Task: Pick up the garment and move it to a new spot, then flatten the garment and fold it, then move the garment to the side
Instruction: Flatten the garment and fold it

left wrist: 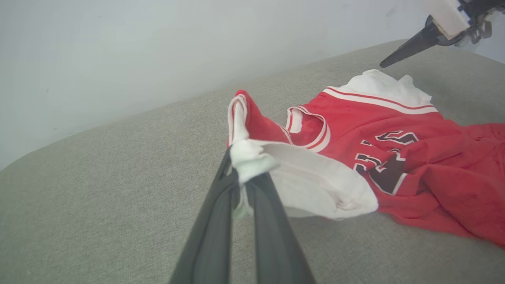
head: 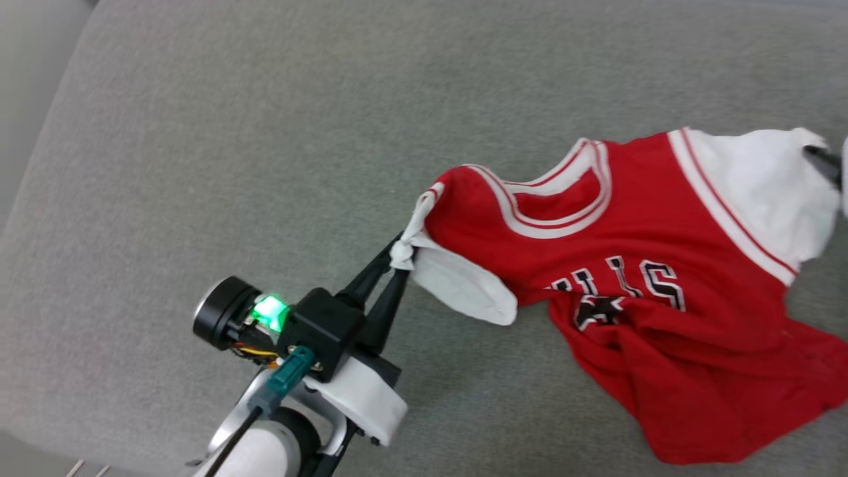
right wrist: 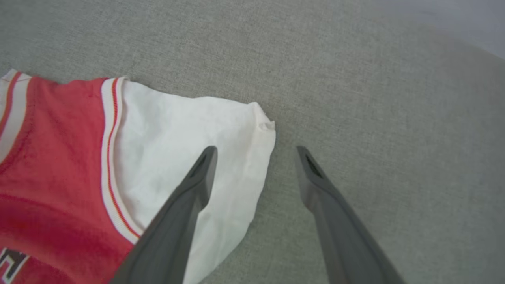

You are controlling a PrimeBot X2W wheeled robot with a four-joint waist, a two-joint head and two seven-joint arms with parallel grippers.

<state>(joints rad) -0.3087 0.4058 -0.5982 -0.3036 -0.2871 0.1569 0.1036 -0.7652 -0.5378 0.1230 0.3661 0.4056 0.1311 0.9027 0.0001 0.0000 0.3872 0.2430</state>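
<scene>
A grey woven cushion carries the work, with a pale wall behind it. In the head view, the garment is seen on the right part of the cushion, well apart from its left edge, with the print upward and the lower half crumpled. One white sleeve is clenched in the left gripper.

In the left wrist view, a bunch of this sleeve is pinched between the closed fingers.

In the right wrist view, the right gripper is held with jaws wide apart and nothing in them. The other sleeve's edge lies between them: one finger is above white cloth, the other above bare cushion.

The flattening step is judged to be in hand. For the next move, a descent and a firm closing on this edge are called for.
</scene>
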